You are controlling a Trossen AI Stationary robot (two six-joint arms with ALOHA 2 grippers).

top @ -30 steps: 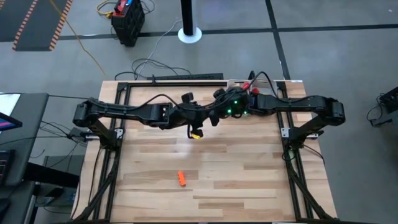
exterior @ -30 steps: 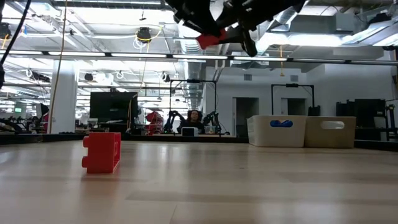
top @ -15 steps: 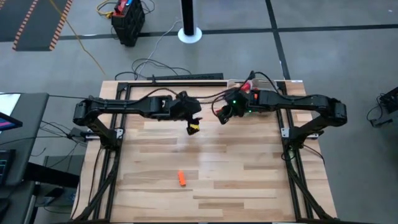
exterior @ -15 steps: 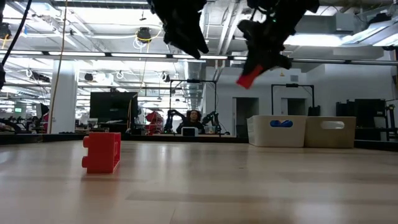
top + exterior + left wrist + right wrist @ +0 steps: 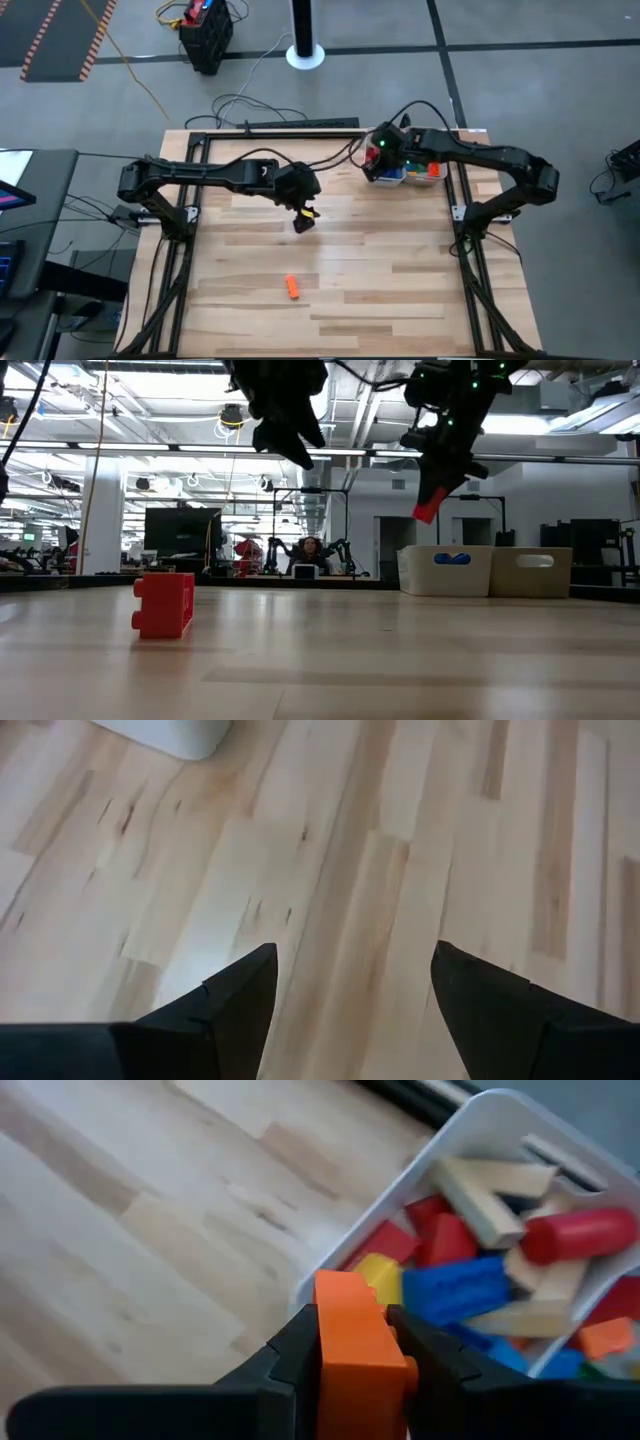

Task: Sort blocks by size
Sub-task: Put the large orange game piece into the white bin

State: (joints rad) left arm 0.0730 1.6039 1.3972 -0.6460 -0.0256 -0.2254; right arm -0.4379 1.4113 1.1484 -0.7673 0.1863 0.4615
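— Where is the orange plastic block [image 5: 356, 1342]?
— Clamped between the right gripper's [image 5: 352, 1355] fingers, above the white tray's [image 5: 478, 1120] near rim, lower centre of frame.
— And the left gripper [image 5: 352, 982]?
— Fingers apart, nothing between them, over the wooden surface [image 5: 400, 850].

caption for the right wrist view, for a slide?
Right gripper holds an orange block at the edge of a white tray filled with mixed blocks.
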